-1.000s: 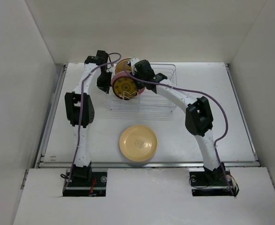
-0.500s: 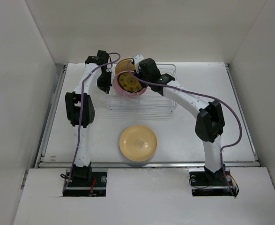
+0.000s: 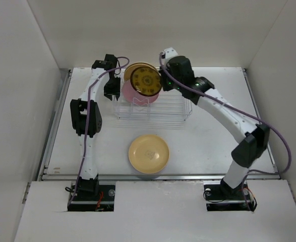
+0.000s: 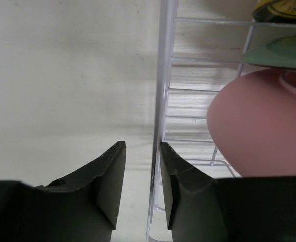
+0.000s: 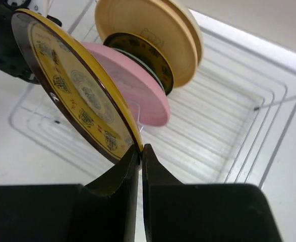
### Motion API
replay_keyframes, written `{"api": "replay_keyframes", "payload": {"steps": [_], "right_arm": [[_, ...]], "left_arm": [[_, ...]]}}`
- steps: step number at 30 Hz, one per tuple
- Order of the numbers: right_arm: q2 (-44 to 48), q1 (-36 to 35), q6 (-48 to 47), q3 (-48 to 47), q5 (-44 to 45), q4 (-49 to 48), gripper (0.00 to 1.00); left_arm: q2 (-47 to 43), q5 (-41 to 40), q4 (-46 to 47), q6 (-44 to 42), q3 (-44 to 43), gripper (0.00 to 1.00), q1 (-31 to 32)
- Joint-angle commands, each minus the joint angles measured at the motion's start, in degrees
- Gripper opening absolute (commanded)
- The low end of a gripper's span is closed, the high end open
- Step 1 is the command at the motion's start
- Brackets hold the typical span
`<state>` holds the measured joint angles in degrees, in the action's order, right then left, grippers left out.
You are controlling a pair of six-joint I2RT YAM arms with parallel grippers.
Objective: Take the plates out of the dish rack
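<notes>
Over the white table (image 3: 198,141), right hand (image 5: 140,151) pinches the brown plate (image 5: 72,96) by its rim, yellow face patterned.

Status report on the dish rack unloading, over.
Right end effector shut on amber plate, lifted above dish rack. Left end effector open, straddling rack's side wire. Pink plate, cream plate upright in rack; lift path looks clear.

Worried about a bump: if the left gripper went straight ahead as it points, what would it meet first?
Probably the dish rack: its edge wire runs between the left gripper's fingers. The pink plate sits to the side of that line, though depth is unclear.
</notes>
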<state>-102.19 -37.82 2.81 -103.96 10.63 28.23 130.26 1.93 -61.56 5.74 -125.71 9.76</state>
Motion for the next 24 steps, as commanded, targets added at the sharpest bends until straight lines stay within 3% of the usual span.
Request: {"api": "replay_keyframes", "payload": {"steps": [1, 5, 11, 13, 14, 15, 20, 24], "right_arm": [[8.65, 4.33, 11.41, 4.54, -3.77, 6.47, 0.00], [19.90, 9.69, 22.56, 17.62, -8.16, 13.16, 0.00], [42.02, 20.50, 34.53, 42.91, -19.85, 17.90, 0.00], [46.10, 21.91, 39.01, 48.04, -23.01, 18.78, 0.00], [47.86, 22.44, 40.33, 52.85, -25.81, 19.75, 0.00], [51.01, 22.96, 42.69, 55.07, -26.97, 20.37, 0.00], [60.08, 22.97, 46.50, 65.19, -30.32, 22.39, 0.00], [61.77, 22.97, 49.04, 73.87, -31.55, 19.17, 0.00]], "left_arm": [[-4.30, -4.47, 0.64, -1.69, -0.41, 0.32, 0.26], [-9.48, -9.84, 6.42, -6.43, 2.82, 0.44, 1.40], [-16.43, -8.09, 15.06, -17.23, 6.71, 0.45, 4.83], [-16.44, -5.73, 16.55, -19.53, 6.10, 0.45, 5.71], [-16.44, -4.76, 17.08, -20.58, 6.09, 0.53, 6.58], [-16.44, -2.75, 17.09, -22.68, 5.05, 0.54, 7.28], [-11.70, 0.69, 15.33, -24.72, -1.28, 0.54, 9.22], [-8.89, 1.32, 14.80, -27.00, -2.79, 0.54, 11.15]]}}
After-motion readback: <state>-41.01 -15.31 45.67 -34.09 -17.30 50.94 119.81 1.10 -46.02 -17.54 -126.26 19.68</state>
